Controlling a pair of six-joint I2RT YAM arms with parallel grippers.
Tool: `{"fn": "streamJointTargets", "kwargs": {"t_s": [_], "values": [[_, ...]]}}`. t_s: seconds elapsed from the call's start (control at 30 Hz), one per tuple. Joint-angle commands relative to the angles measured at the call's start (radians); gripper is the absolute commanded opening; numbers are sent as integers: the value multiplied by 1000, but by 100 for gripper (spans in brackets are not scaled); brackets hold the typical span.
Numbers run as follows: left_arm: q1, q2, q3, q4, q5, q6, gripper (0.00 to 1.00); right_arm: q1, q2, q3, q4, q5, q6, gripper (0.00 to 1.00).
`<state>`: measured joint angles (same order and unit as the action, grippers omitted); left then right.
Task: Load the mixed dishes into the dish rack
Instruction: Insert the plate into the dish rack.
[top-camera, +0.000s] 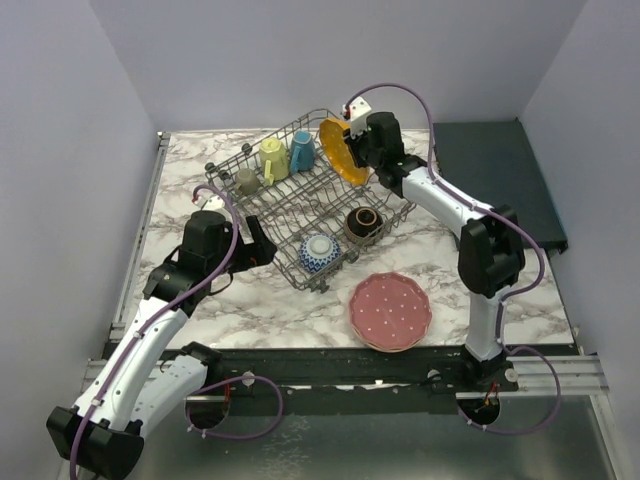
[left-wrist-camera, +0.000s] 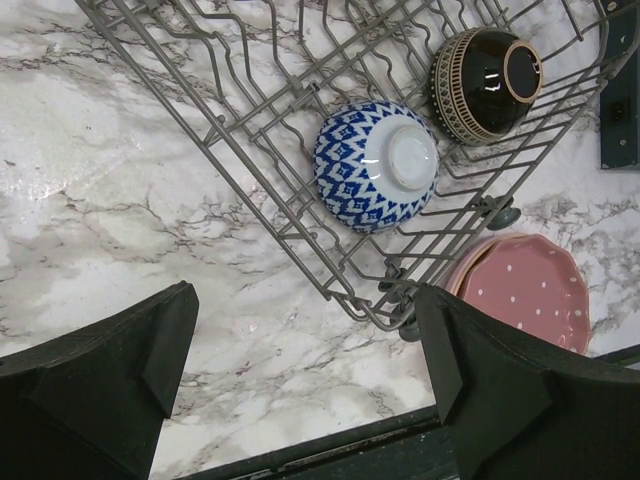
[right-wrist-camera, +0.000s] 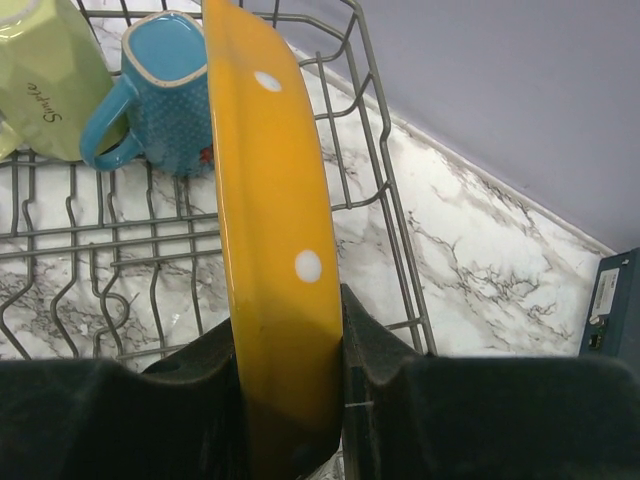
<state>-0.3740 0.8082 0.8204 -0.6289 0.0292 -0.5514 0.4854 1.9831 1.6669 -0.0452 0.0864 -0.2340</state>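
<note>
Marble table (top-camera: 180, 185); right hand (right-wrist-camera: 290, 345) grips orange plate (right-wrist-camera: 265, 200) at dish rack (top-camera: 285, 200).

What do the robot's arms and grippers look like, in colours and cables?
The left arm and right arm have white shells and black joints. A purple cable runs along each. The left gripper and right gripper have black, wedge-shaped fingers.

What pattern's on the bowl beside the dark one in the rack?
Blue-and-white diamonds; the bowl shows best in the left wrist view.
</note>
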Motion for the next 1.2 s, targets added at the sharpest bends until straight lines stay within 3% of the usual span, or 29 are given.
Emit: {"fn": "streamJointTargets", "kwargs": {"t_s": [0.0, 1.17], "values": [[13, 0, -6, 19, -22, 21, 99, 10, -6, 70, 188, 54, -14, 0], [48, 3, -8, 26, 4, 25, 99, 49, 62, 27, 145, 96, -1, 0]]}}
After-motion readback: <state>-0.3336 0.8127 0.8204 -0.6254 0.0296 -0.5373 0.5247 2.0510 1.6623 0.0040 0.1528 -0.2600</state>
